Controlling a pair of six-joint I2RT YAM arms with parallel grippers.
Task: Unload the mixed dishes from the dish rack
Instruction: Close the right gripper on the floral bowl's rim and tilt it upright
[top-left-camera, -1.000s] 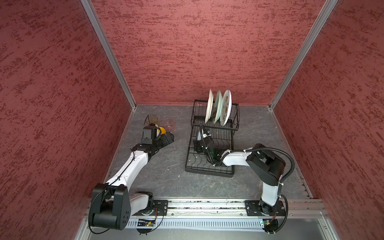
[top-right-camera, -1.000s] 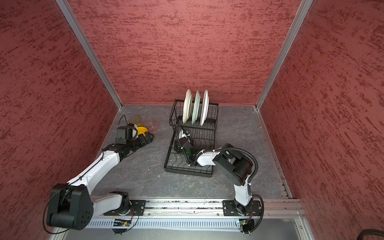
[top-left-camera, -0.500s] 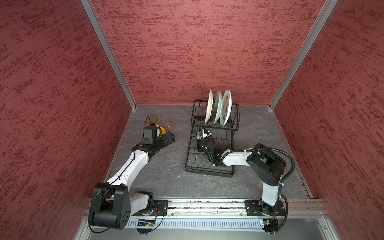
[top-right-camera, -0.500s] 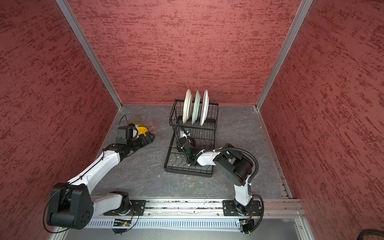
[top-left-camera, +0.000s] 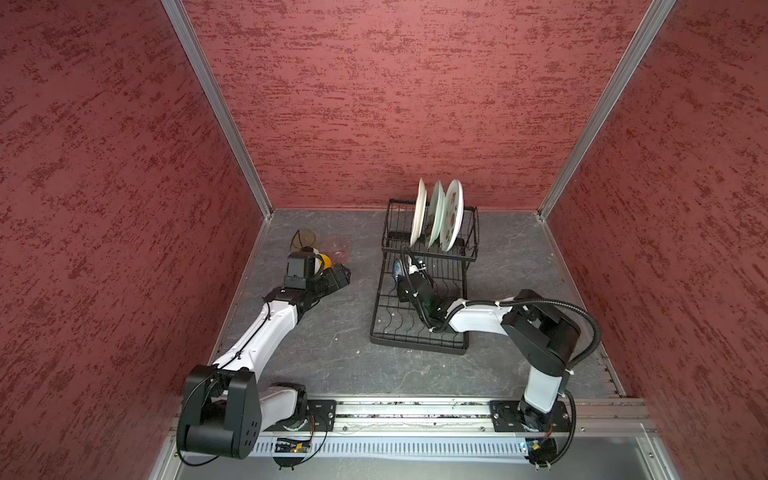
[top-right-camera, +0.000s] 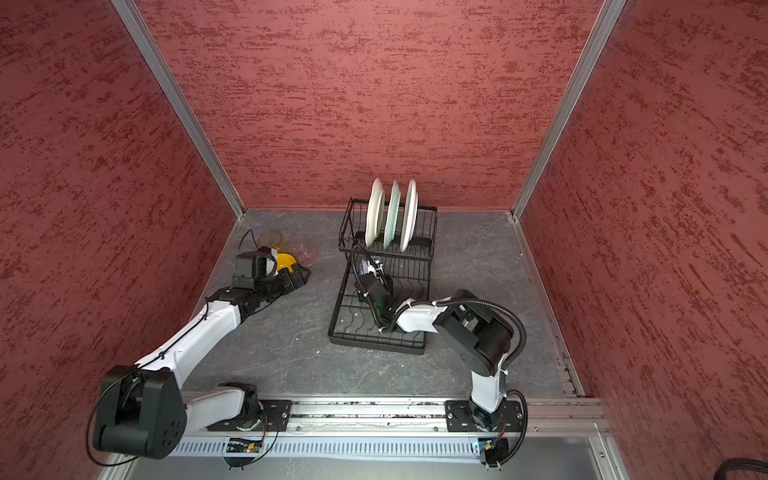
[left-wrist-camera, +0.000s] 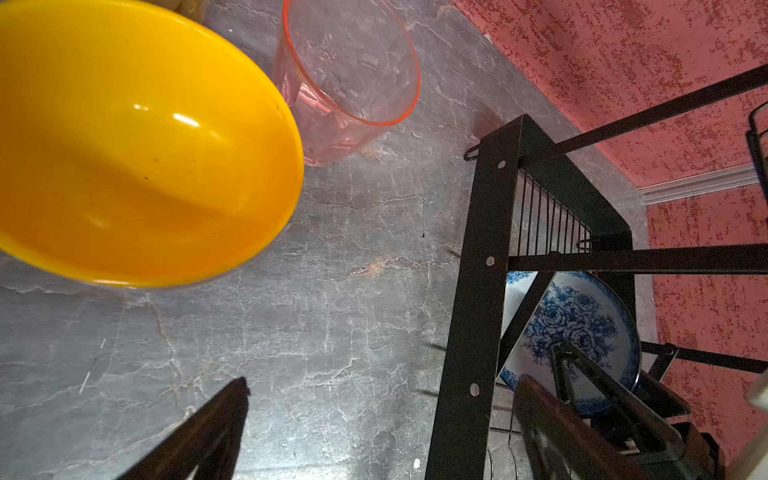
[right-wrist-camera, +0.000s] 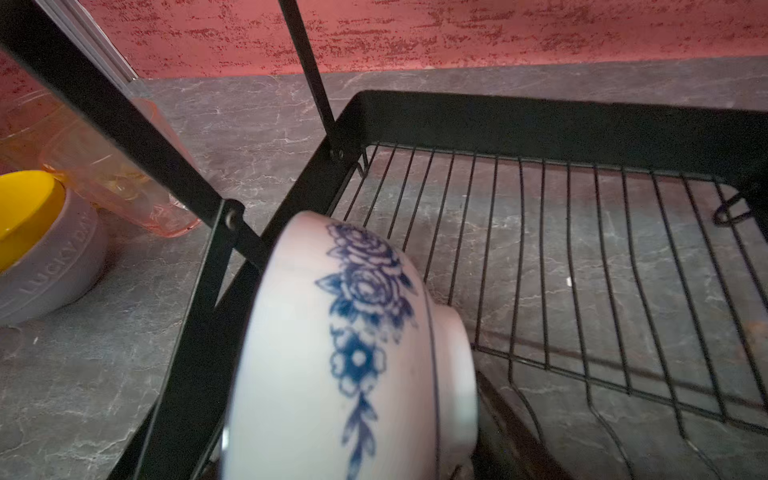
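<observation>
The black dish rack (top-left-camera: 376, 316) (top-right-camera: 336, 316) holds three white plates (top-left-camera: 436, 216) (top-right-camera: 390, 216) upright in its raised back tier. A blue-white bowl (right-wrist-camera: 332, 353) (left-wrist-camera: 582, 316) lies on its side at the front tier's left edge. My right gripper (right-wrist-camera: 353, 436) (top-left-camera: 403, 272) straddles it, one finger (right-wrist-camera: 498, 415) by the foot and the other at its mouth. I cannot tell whether they press. My left gripper (left-wrist-camera: 380, 395) (top-left-camera: 340, 274) is open over bare table beside the yellow bowl (left-wrist-camera: 145, 145) (top-left-camera: 326, 261).
The yellow bowl sits nested in a pale bowl (right-wrist-camera: 54, 266). A pinkish glass (left-wrist-camera: 353, 70) (top-left-camera: 337, 247) and an amber glass (top-left-camera: 305, 239) stand behind them near the left wall. The rack's black post (left-wrist-camera: 478, 291) stands close to my left gripper.
My right gripper's jaws have narrowed around the blue-white bowl. The left arm has barely moved and stays open.
</observation>
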